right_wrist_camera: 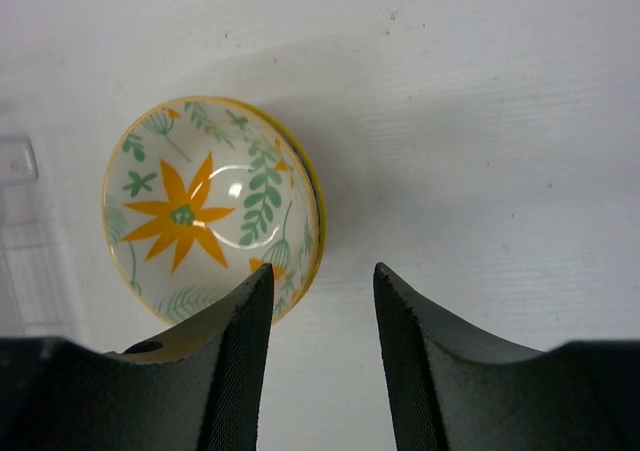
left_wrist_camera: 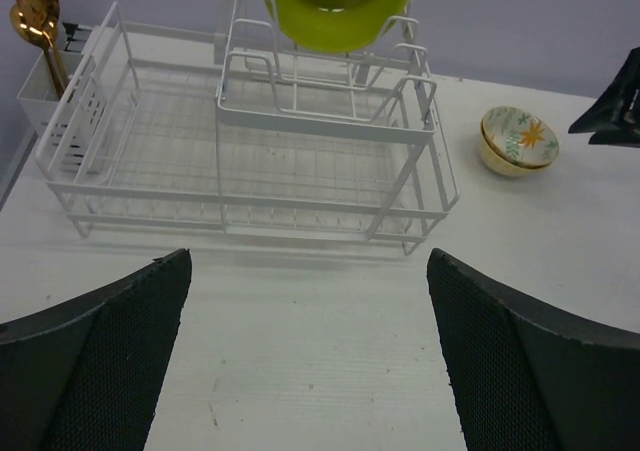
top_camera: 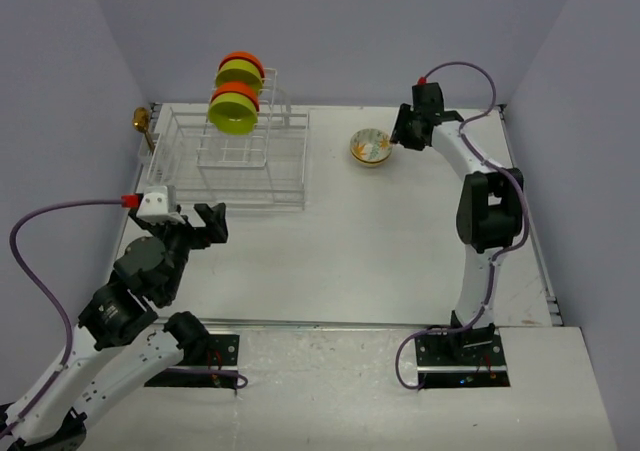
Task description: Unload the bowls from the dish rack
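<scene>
The white wire dish rack (top_camera: 232,161) stands at the back left; it also shows in the left wrist view (left_wrist_camera: 250,161). Orange and lime-green bowls (top_camera: 237,93) stand on edge in its upright section, and one lime-green bowl (left_wrist_camera: 337,6) shows in the left wrist view. The white floral bowl (top_camera: 370,148) sits on the table right of the rack, seen also in the left wrist view (left_wrist_camera: 518,141) and right wrist view (right_wrist_camera: 210,206). My right gripper (right_wrist_camera: 320,276) is open just beside it, one finger over its rim. My left gripper (left_wrist_camera: 310,341) is open and empty in front of the rack.
A gold spoon (left_wrist_camera: 38,21) stands in a white cutlery holder (left_wrist_camera: 50,96) at the rack's left end, also visible in the top view (top_camera: 142,123). Grey walls close the back and sides of the table.
</scene>
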